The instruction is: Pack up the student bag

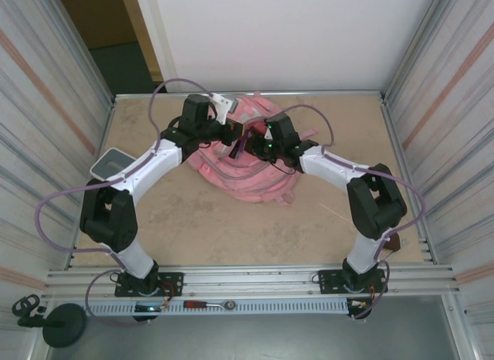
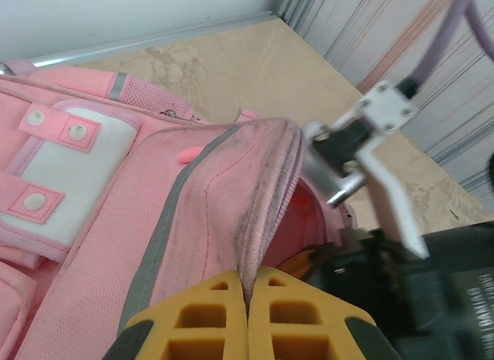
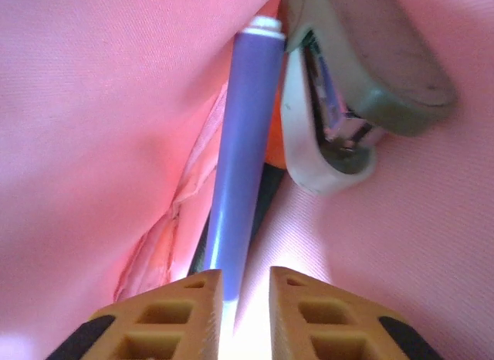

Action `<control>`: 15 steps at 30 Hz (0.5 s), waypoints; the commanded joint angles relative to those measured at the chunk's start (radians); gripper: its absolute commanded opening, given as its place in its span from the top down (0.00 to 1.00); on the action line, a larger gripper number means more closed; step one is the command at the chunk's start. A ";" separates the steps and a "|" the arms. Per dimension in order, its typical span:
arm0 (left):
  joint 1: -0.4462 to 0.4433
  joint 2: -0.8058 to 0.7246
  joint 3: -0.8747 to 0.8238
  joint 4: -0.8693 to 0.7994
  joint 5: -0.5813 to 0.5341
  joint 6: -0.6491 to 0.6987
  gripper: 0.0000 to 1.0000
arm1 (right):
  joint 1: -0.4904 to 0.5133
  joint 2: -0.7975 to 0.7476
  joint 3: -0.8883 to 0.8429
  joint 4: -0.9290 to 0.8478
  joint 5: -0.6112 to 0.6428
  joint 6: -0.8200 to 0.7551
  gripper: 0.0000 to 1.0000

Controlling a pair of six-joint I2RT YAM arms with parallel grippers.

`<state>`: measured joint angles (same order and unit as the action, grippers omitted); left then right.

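Pinching the student bag at its rim, the left end effector is clamping fabric, bag lying mid tabletop.
Right end effector is sitting inside it, narrowly parted around a purple pen, grip unclear.
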<state>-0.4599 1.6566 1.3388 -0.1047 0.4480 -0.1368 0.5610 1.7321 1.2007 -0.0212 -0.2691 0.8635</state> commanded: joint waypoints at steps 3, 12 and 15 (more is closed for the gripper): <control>-0.022 -0.068 -0.044 0.078 0.031 -0.006 1.00 | -0.058 -0.236 -0.119 -0.065 -0.003 -0.115 0.69; -0.119 -0.018 -0.130 0.023 0.042 0.080 0.69 | -0.228 -0.481 -0.232 -0.278 0.179 -0.219 0.48; -0.136 -0.047 -0.110 -0.053 0.048 0.146 0.52 | -0.267 -0.491 -0.254 -0.270 0.152 -0.210 0.44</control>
<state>-0.5880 1.6485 1.2121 -0.0952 0.4652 -0.0620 0.3084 1.2499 0.9714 -0.2352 -0.1410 0.6876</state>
